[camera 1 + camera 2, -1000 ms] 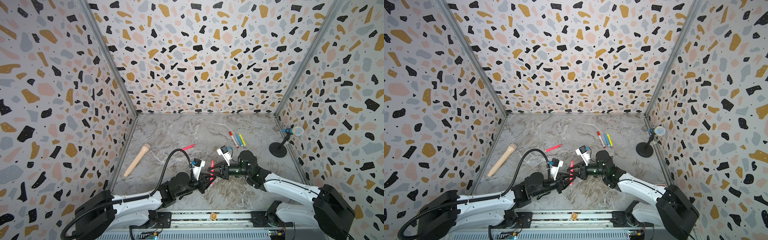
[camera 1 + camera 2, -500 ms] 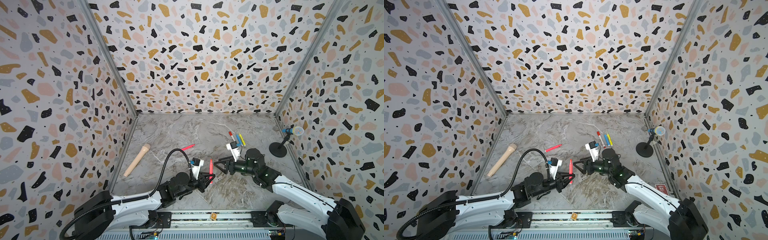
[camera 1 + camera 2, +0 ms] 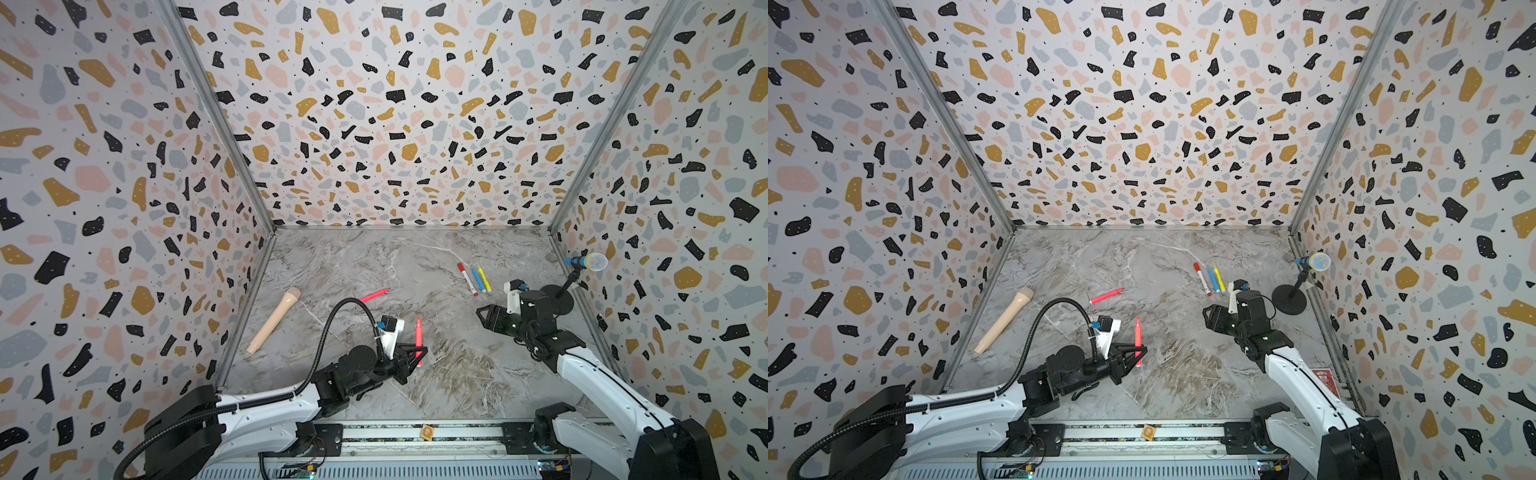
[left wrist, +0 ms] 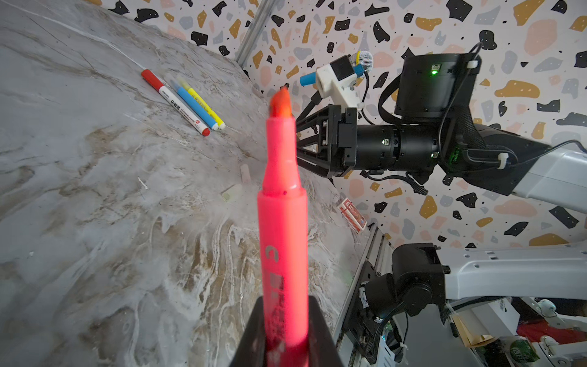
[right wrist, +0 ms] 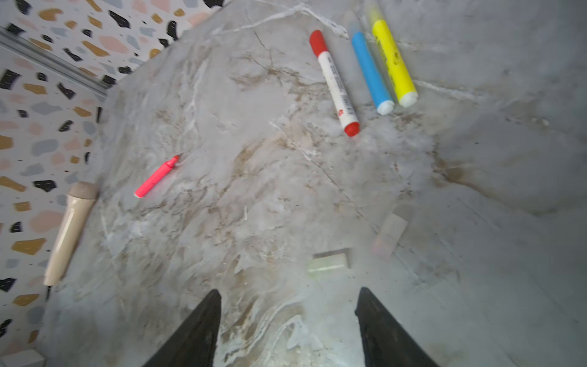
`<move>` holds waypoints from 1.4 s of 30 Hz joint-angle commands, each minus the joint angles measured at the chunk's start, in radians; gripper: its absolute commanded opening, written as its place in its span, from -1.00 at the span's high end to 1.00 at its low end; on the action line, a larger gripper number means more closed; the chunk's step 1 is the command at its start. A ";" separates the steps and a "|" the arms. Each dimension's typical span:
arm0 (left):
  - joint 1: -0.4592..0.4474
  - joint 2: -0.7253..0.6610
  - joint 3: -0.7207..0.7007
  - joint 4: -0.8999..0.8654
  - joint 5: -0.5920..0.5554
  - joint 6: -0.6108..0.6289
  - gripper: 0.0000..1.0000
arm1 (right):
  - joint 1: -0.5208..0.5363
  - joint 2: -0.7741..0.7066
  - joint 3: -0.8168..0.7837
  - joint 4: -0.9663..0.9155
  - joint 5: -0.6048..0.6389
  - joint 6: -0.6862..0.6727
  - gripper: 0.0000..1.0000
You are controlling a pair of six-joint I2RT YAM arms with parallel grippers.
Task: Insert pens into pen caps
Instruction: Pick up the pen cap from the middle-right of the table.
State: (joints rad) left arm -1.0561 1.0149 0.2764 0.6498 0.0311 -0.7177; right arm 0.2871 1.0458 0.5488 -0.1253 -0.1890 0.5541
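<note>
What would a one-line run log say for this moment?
left gripper: shut on pink pen, tip bare | right gripper: open, empty | caps: two loose on table

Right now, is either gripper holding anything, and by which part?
Left gripper clamps a neon pink pen near its rear end, bare tip up. Right gripper open, empty.

2 pink pens (image 5: 155,176), 1 blue pen (image 5: 370,70), 1 yellow pen (image 5: 392,60), 1 white pen (image 5: 336,85), 2 caps (image 5: 328,262), 2 microphones (image 3: 274,320).
</note>
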 commanded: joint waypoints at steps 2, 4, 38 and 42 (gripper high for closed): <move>-0.004 -0.022 -0.021 0.013 -0.020 0.017 1.00 | -0.005 0.103 0.077 -0.079 0.130 -0.053 -0.25; -0.004 -0.025 -0.021 0.002 -0.024 0.020 1.00 | -0.005 0.157 0.097 -0.081 0.148 -0.069 -0.22; -0.004 -0.040 -0.015 -0.054 -0.034 0.041 1.00 | 0.018 0.567 0.311 -0.160 0.285 -0.153 0.31; -0.004 -0.036 -0.014 -0.056 -0.034 0.043 1.00 | 0.027 0.588 0.318 -0.166 0.299 -0.157 0.38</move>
State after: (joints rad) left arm -1.0561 0.9901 0.2661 0.5709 0.0128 -0.6930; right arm 0.3050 1.6238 0.8391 -0.2520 0.0792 0.4084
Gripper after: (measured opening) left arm 0.147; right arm 0.316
